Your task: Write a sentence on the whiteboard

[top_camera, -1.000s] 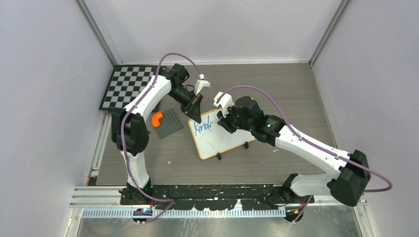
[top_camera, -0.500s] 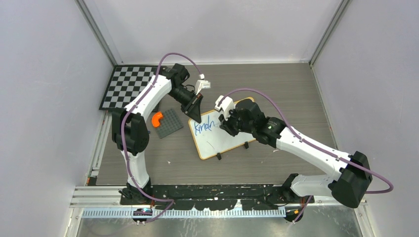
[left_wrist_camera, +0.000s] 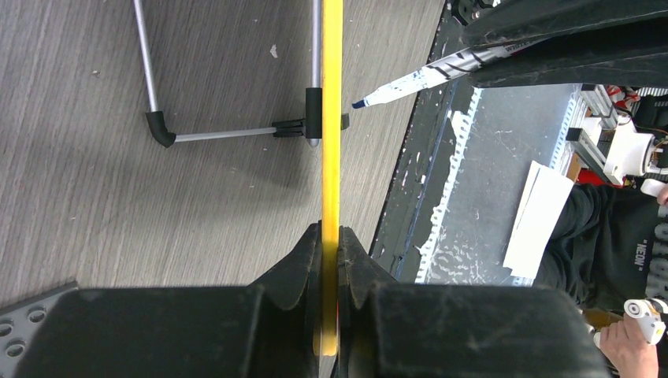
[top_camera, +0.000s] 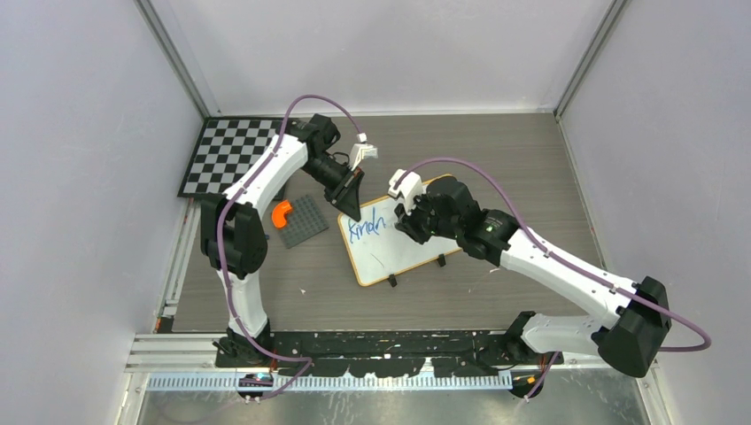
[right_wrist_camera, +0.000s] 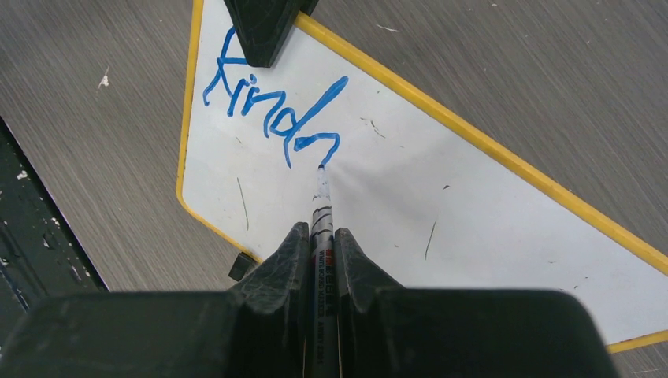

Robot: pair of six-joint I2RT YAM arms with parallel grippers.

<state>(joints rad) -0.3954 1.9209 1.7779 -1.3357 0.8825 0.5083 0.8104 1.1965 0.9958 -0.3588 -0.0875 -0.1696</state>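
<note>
Near the corner of the whiteboard [right_wrist_camera: 488, 228] that the left gripper [left_wrist_camera: 330, 236] pinches steady, the right gripper [right_wrist_camera: 320, 240], clenched on a marker [right_wrist_camera: 321, 197], should press lightly and evenly while extending the sentence [right_wrist_camera: 272, 110] away from that corner.

The left end effector [top_camera: 354, 208] blocks one corner of the whiteboard [top_camera: 398, 252] — its near half lies open.

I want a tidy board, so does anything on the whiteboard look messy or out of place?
Yes, minor: thin dark stray marks streak the whiteboard around the blue writing, like leftover ink. The board also lies skewed to the edges of the table.
</note>
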